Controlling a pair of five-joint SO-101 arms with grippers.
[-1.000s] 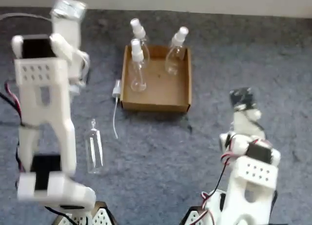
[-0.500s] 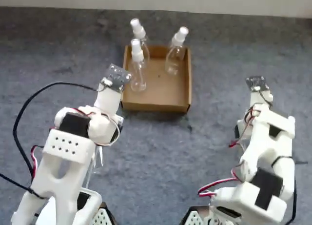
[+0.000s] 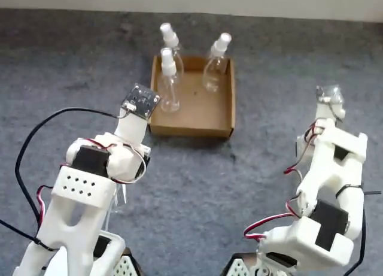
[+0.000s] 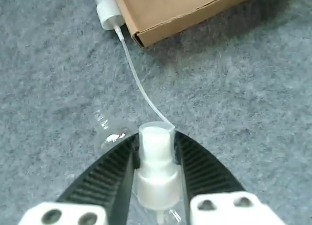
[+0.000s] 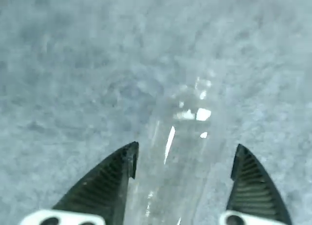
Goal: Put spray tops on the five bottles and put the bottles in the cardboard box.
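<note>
From above: a cardboard box (image 3: pixel 191 131) near the middle of the carpet's (image 3: pixel 275 60) far edge, capped bottles (image 3: pixel 168 84) upright inside, a third capped bottle (image 3: pixel 169 36) at its far left corner, inside or just behind impossible to tell. From the left wrist: left gripper (image 4: pixel 156 136) clamped on a white spray top (image 4: pixel 156 178); beyond, an uncapped bottle (image 4: pixel 110 133) flat on the carpet and a loose spray top (image 4: pixel 105 11), thin tube trailing, just beside the box's corner. From the right wrist: right gripper (image 5: pixel 186 148) open around a clear bottle (image 5: pixel 187 117), toward the carpet's right side. Probably light, slick, thin-walled: best gripped mid-body, gently; tops by the collar.
</note>
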